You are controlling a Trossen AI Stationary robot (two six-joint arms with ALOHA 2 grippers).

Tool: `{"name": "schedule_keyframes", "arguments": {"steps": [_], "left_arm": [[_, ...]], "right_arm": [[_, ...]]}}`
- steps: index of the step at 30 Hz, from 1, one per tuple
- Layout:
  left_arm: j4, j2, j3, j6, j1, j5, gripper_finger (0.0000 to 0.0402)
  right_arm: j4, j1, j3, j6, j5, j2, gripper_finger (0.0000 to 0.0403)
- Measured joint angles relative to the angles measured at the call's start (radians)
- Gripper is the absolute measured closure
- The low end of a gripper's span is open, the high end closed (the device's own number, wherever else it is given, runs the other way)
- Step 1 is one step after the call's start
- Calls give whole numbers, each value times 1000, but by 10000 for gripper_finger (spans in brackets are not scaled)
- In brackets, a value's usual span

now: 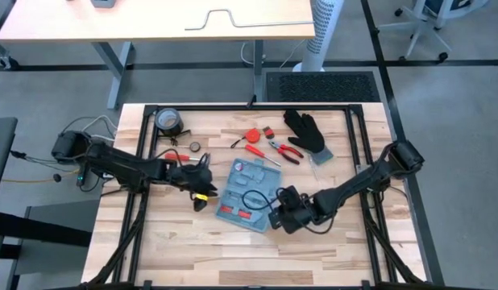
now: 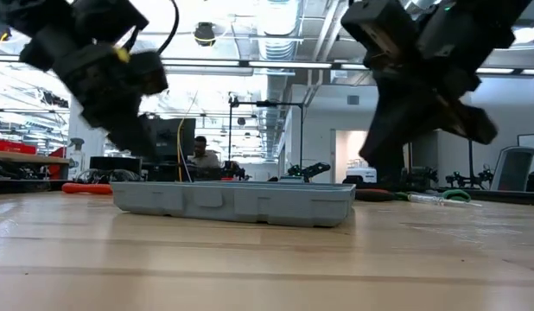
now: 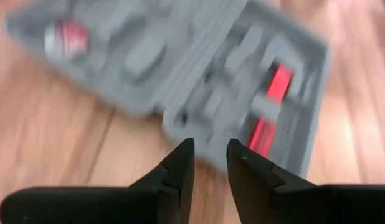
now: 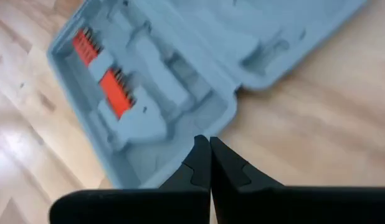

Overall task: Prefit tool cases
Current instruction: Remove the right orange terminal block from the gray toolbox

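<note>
Left arm extended from table's left edge toward centre, wrist lowered. Left gripper (image 1: 202,192) held low over table, fingers (image 3: 180,167) parted by narrow gap, nothing gripped between them. Right arm reached in from right edge, elbow raised, forearm angled down toward centre. Right gripper (image 1: 275,216) held low, fingers (image 4: 195,163) pressed together, tips touching, nothing seen between them.

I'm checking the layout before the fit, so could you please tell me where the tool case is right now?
In the high view the open tool case lies mid-table between the left gripper and right gripper, nearer than the red pliers.
</note>
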Motion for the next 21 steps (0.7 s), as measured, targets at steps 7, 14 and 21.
{"name": "schedule_keyframes", "arguments": {"steps": [7, 14, 21], "left_arm": [[19, 43, -62, -89, -30, 6, 315], [156, 155, -62, -141, -87, 8, 315], [325, 294, -59, -202, -133, 31, 315]], "right_arm": [[49, 1, -37, 64, -8, 17, 402], [250, -45, -162, 64, -82, 16, 403], [332, -134, -209, -21, -138, 17, 403]]}}
